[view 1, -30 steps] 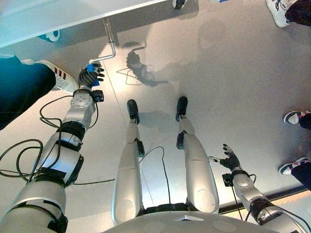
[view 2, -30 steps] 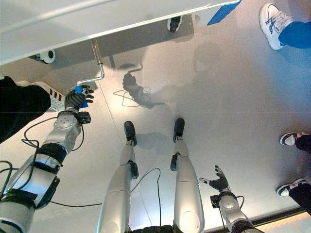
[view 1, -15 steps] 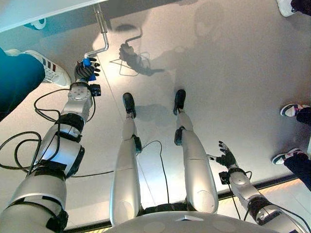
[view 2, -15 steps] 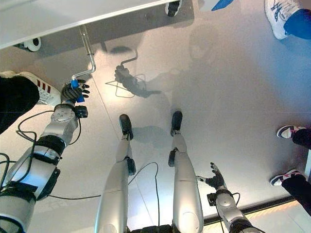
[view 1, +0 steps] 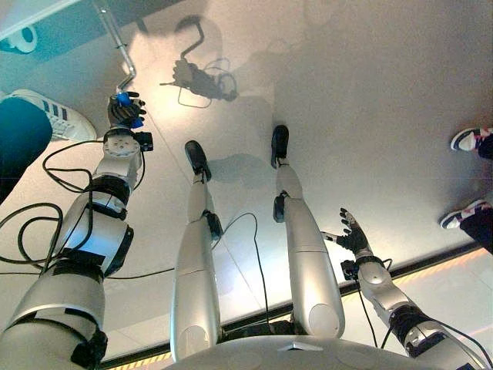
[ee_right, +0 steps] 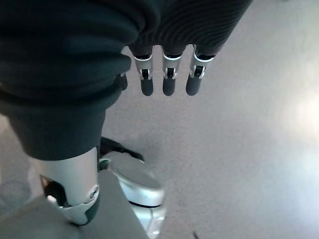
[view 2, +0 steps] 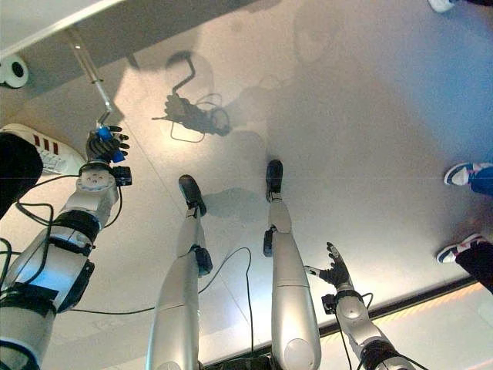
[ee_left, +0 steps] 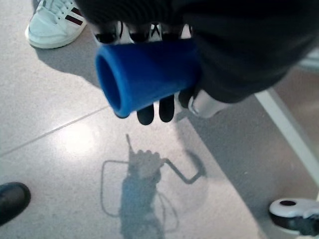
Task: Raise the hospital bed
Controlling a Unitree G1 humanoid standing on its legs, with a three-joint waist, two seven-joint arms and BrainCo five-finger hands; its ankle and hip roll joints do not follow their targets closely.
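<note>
Blue crank grip (ee_left: 149,74) clenched in left hand (view 1: 125,112).

No legible text, label, number or sign anywhere. Blue crank handle (ee_left: 147,74) is plain, unmarked. White sneaker (ee_left: 52,25) carries dark side stripes only, no lettering readable.

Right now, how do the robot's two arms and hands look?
Both arms are silver-grey shells with black bands at the joints. The left hand and the right hand have a dark ribbed cover over back and wrist, and silver fingers with dark tips.
</note>
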